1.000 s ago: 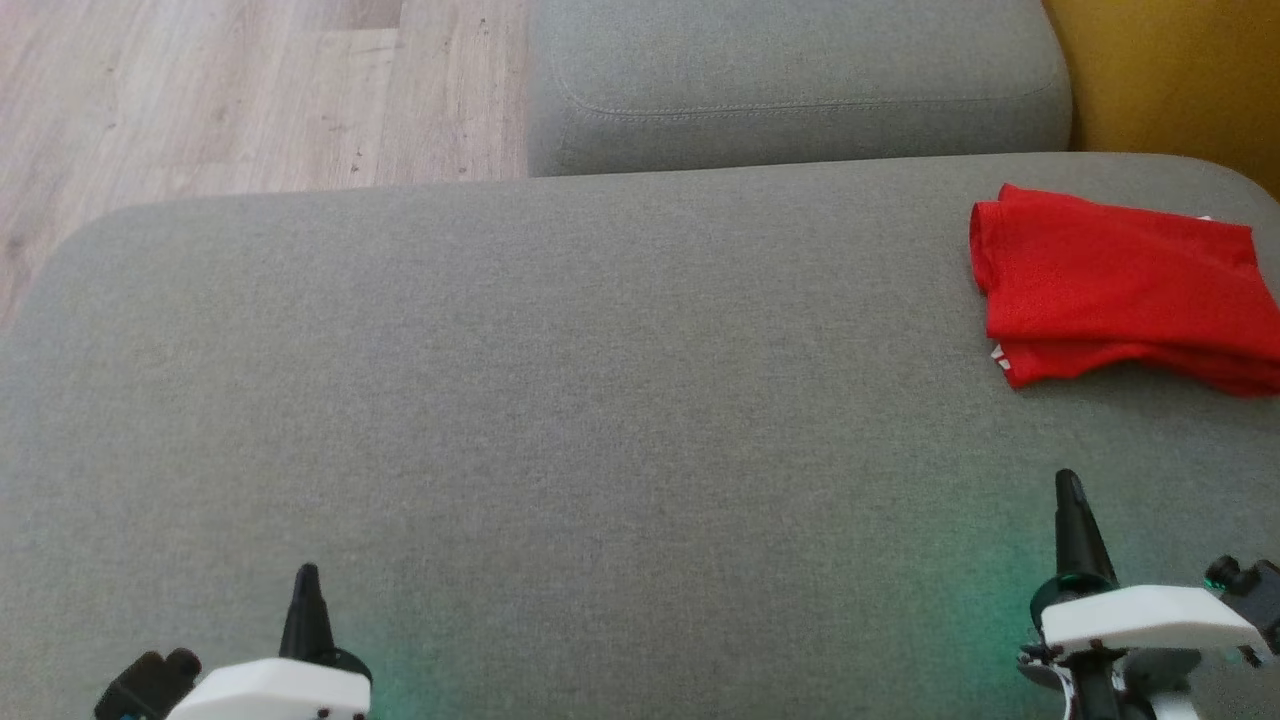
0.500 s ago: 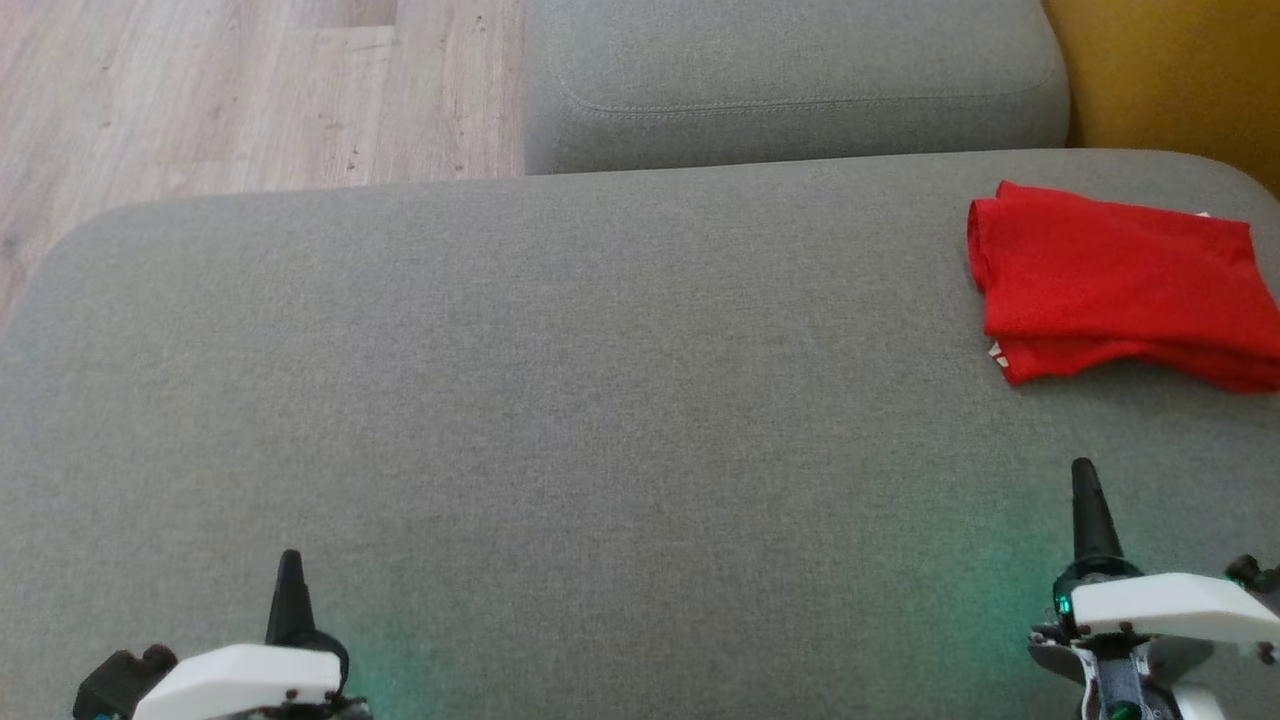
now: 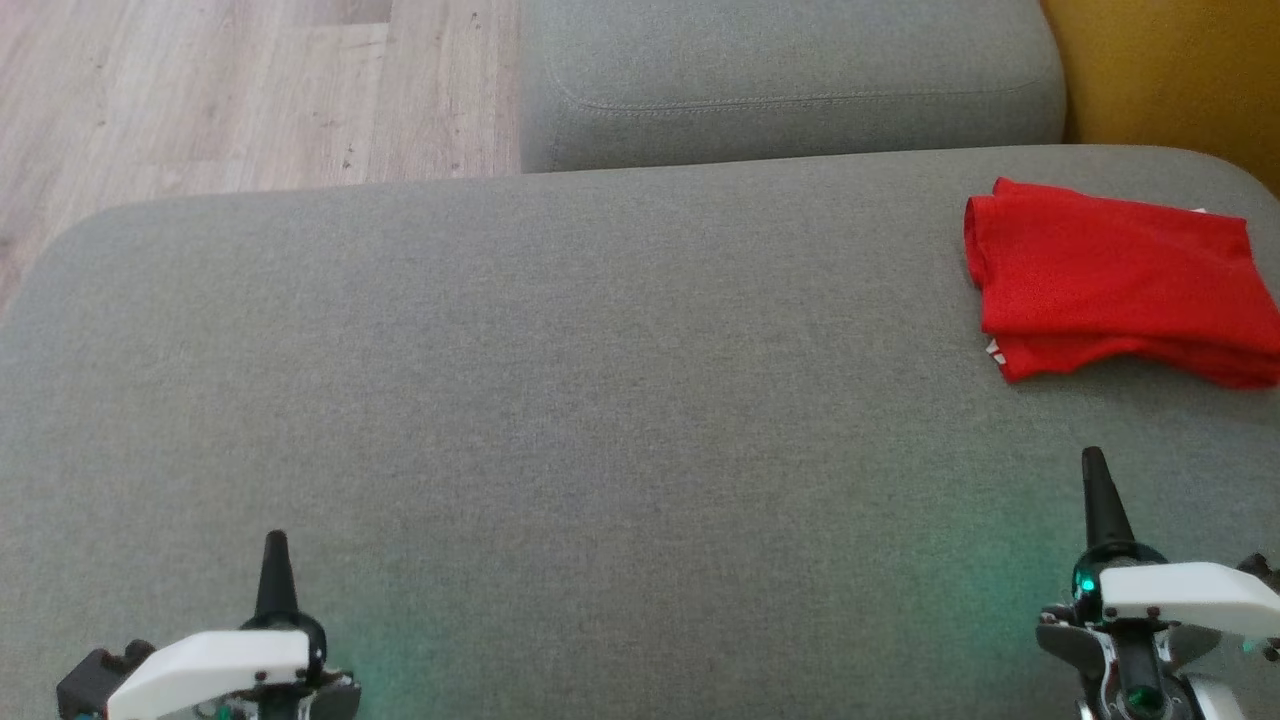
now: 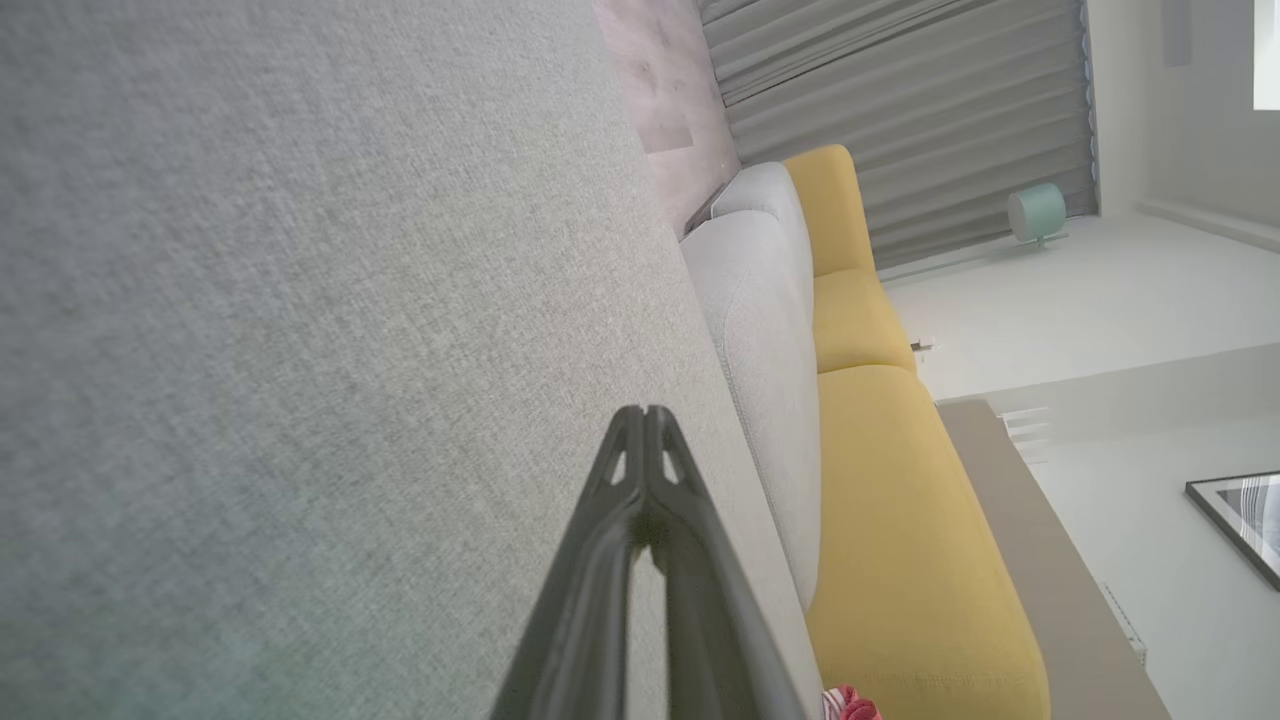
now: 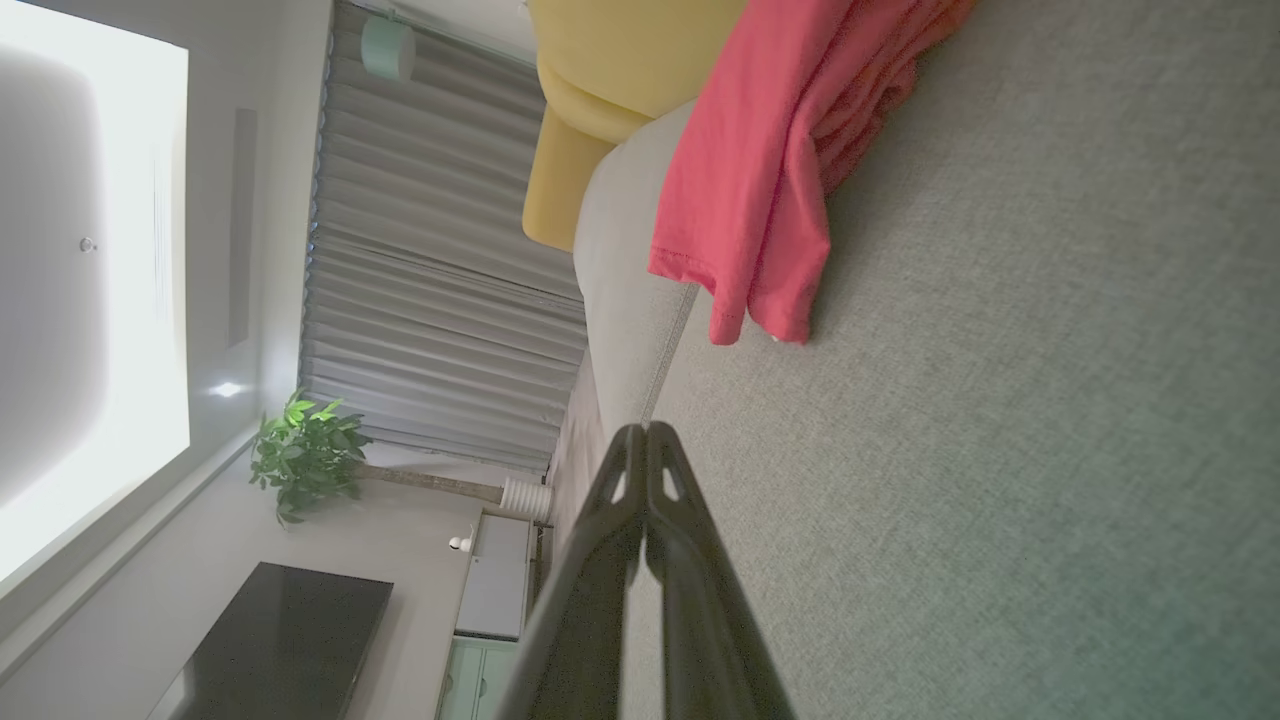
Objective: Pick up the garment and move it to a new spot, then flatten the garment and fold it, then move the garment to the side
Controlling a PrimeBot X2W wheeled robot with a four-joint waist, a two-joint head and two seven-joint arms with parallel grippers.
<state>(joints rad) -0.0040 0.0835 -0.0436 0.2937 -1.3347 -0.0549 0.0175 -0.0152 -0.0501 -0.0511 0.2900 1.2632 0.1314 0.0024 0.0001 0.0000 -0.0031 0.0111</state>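
Head view: a wide grey sofa seat (image 3: pixel 600 400) takes up most of the picture. The red garment (image 3: pixel 1110 275) lies on the seat at its far right corner, folded into a layered, roughly rectangular stack, with its right edge cut off by the frame. Beyond the seat sits a second grey cushion (image 3: pixel 790 80), with wooden floor (image 3: pixel 200 90) at the far left and yellow upholstery (image 3: pixel 1170 70) at the far right. The left jaws are at the near left, their dark fingers (image 3: pixel 275 570) pressed together into one point and holding nothing. The right jaws are at the near right, their fingers (image 3: pixel 1098 495) likewise narrow and empty, and they stand well apart from the garment, on its near side.

Left wrist view: the two fingers (image 4: pixel 590 590) meet at the tips above bare grey seat fabric (image 4: pixel 300 300), gripping nothing. A small scrap of the red garment (image 4: pixel 850 705) shows at the bottom edge. Past the seat are a yellow sofa (image 4: pixel 900 520) and grey curtains (image 4: pixel 900 120).

Right wrist view: the fingers (image 5: pixel 590 600) are closed tip to tip and empty. The garment (image 5: pixel 770 170) lies ahead of them on the grey seat (image 5: pixel 1000 450), not touching them, with one hemmed corner hanging loose. Behind are grey curtains (image 5: pixel 430 250), a green plant (image 5: pixel 305 455) and a dark screen (image 5: pixel 280 650).
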